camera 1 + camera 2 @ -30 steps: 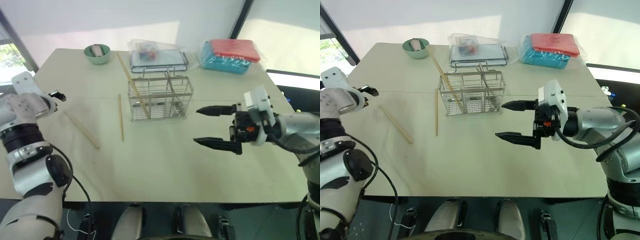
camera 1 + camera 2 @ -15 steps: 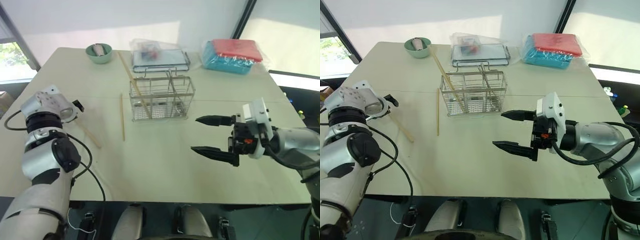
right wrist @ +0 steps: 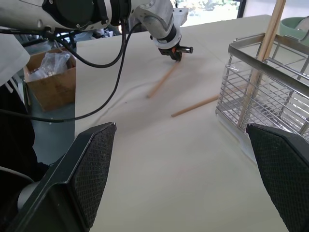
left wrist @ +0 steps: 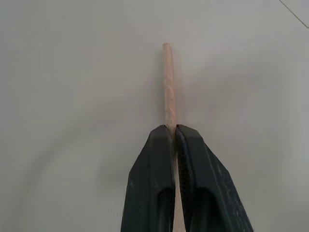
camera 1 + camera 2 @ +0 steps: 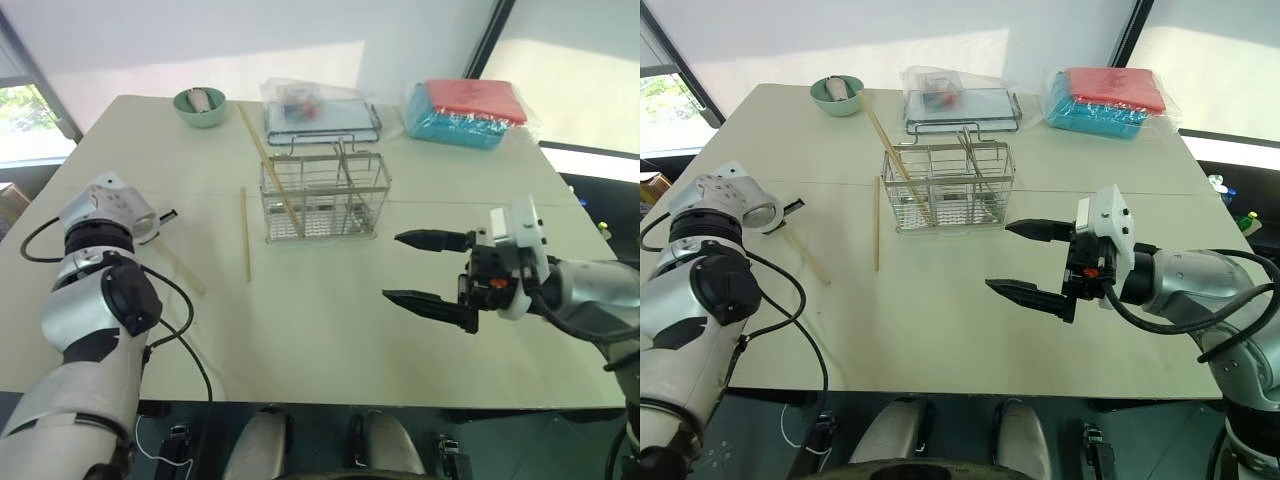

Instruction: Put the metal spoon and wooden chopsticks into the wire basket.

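Observation:
My left gripper (image 4: 173, 128) is shut on the end of a wooden chopstick (image 4: 168, 82) that lies on the table's left side (image 5: 182, 268). A second chopstick (image 5: 245, 235) lies flat just left of the wire basket (image 5: 322, 195). A third chopstick (image 5: 266, 168) leans in the basket's left compartment. A thin shiny handle (image 5: 968, 155), apparently the metal spoon, leans in the basket's middle. My right gripper (image 5: 391, 267) hangs open above the table, in front and to the right of the basket, with nothing between its fingers.
At the table's far edge stand a green bowl (image 5: 198, 105), a flat wire tray with plastic-wrapped contents (image 5: 320, 115) behind the basket, and a red-and-blue wrapped pack (image 5: 465, 110). A cardboard box (image 3: 48, 79) sits on the floor beyond the table's left edge.
My left gripper has come down to the table and shut on the end of the left chopstick. The right gripper has stayed where it was, open.

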{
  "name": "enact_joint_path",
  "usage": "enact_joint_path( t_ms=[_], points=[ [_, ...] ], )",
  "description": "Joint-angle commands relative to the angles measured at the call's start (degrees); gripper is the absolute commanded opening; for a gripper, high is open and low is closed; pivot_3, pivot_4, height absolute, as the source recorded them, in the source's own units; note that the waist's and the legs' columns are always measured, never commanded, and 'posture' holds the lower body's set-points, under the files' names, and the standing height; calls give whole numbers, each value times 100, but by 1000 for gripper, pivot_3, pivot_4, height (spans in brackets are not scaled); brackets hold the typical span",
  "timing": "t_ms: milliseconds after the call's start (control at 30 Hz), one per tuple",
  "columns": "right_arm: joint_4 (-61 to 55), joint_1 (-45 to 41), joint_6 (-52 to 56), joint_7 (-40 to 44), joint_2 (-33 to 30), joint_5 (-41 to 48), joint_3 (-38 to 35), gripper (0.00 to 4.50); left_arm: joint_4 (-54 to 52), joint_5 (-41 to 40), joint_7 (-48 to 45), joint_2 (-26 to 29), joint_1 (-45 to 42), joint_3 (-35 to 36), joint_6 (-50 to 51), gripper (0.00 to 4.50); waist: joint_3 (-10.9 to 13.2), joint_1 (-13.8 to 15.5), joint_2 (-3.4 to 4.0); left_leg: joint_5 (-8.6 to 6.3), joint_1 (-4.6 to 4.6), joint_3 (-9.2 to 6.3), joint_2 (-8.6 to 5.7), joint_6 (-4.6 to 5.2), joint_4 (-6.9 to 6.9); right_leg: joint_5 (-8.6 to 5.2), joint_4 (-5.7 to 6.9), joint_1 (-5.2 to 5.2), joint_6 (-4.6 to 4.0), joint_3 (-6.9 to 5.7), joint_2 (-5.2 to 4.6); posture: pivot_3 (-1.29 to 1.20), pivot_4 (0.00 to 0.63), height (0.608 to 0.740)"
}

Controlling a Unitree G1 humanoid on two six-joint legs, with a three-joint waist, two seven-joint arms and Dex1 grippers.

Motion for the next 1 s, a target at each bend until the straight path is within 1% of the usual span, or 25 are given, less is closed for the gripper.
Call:
enact_joint_path(
  t_ms=[33, 233, 333, 467, 600, 667, 700, 767, 833, 900, 1000],
  points=[
    [-97, -57, -88, -29, -81, 136, -211, 4500, 77, -173, 74, 60, -126, 101, -49, 29, 0, -3, 0, 0, 0, 0, 0, 0, 0, 0, 0, 0, 0, 0, 0, 0, 150, 667],
    [-22, -65, -115, -13, -85, 98, -156, 4500, -42, -309, 58, 154, -57, 166, -86, 29, 0, -4, 0, 0, 0, 0, 0, 0, 0, 0, 1, -1, 0, 0, 0, 0, 150, 667],
    [31, -89, -112, 22, -100, 93, -144, 4500, -375, -295, -529, 263, -263, -25, -368, 29, 2, -6, -4, 0, -1, 0, 0, 0, 0, 0, 1, -2, 0, -1, 1, 0, 150, 667],
    [75, -161, -41, 33, -156, 146, -149, 4500, -1057, -86, -1770, 489, -528, -614, -1147, 29, 8, -13, -11, 3, -5, 0, 4, -5, 0, 0, 0, -5, 0, -1, 4, 0, 150, 667],
    [57, -108, 6, 35, -235, 200, -192, 4500, -2049, -470, -3209, 583, -862, -709, -2187, 29, 8, -11, -10, 14, -7, 2, 6, -29, -4, 0, -13, -3, -1, -1, 2, 0, 150, 667],
    [19, -74, 13, -1, -250, 228, -195, 4500, -2598, -888, -3846, 485, -1095, -593, -2431, 29, 9, -2, -9, 15, -9, 2, 6, -30, -4, 1, -24, 1, -1, -2, -2, 0, 150, 667],
    [-3, -55, 16, -29, -246, 241, -194, 4500, -2837, -1105, -4043, 396, -1236, -558, -2399, 29, 9, -1, -9, 16, -10, 1, 6, -31, -3, 1, -29, 5, -1, -4, -6, 0, 150, 667],
    [-44, -18, 21, -111, -214, 266, -190, 4500, -3161, -1441, -4258, 193, -1487, -565, -2238, 29, 8, -1, -4, 16, -10, -1, 6, -30, -3, 8, -54, 17, 11, -7, -7, 0, 150, 667],
    [-84, 28, 15, -196, -181, 281, -175, 4500, -3388, -1686, -4397, -30, -1633, -632, -2041, 29, 7, -3, 2, 0, -6, 1, 0, 0, -1, 15, -68, 30, 23, -7, -5, 0, 150, 667],
    [-168, 134, -14, -290, -146, 283, -174, 4500, -3694, -1711, -4661, -308, -1591, -957, -1964, 29, 4, -2, 9, -5, -2, 0, -1, 11, 2, 16, -69, 36, 25, -7, -5, 0, 150, 667],
    [-297, 292, -42, -464, -100, 315, -219, 4500, -4060, -1562, -5067, -618, -1308, -1483, -1959, 29, 5, -10, 12, -4, -1, -1, 2, 12, 4, 16, -66, 38, 25, -7, 4, 0, 150, 667]
  ],
)
